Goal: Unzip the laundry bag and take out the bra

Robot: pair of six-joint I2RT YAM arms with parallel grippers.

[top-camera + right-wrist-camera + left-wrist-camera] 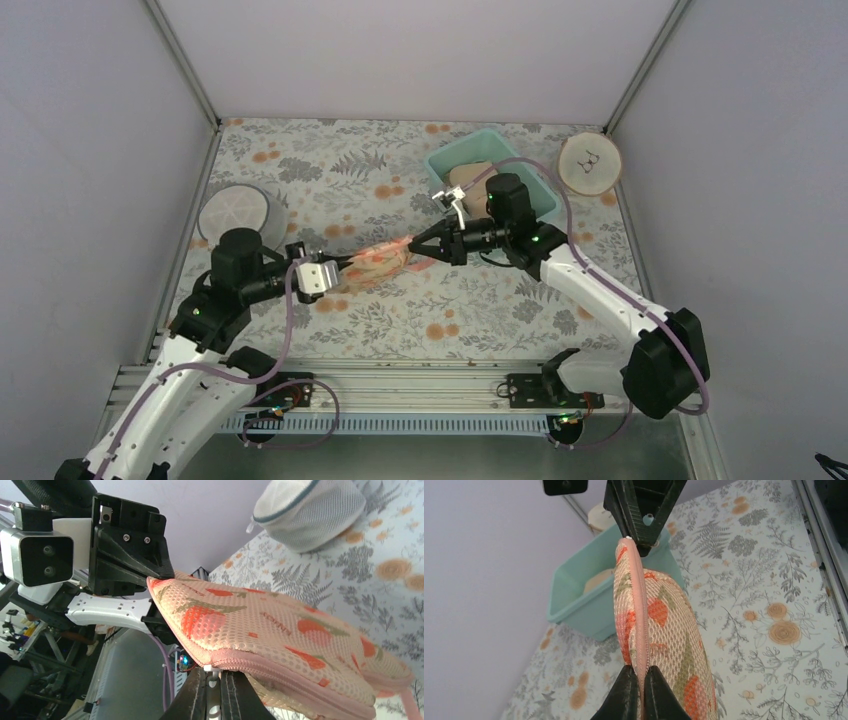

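Fingers (pixel 624 696) at laundry bag's (pixel 665 625) long-axis ends

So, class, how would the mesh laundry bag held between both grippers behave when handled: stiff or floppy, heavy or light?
The laundry bag shows a domed shape between the left gripper and right gripper, so it is probably semi-stiff. Held by edge pinches alone, it seems light. Its open mesh should resist slipping.

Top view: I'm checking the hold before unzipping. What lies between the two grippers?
Only the laundry bag, as the top view shows: the left gripper pinches one end, the right gripper the other.
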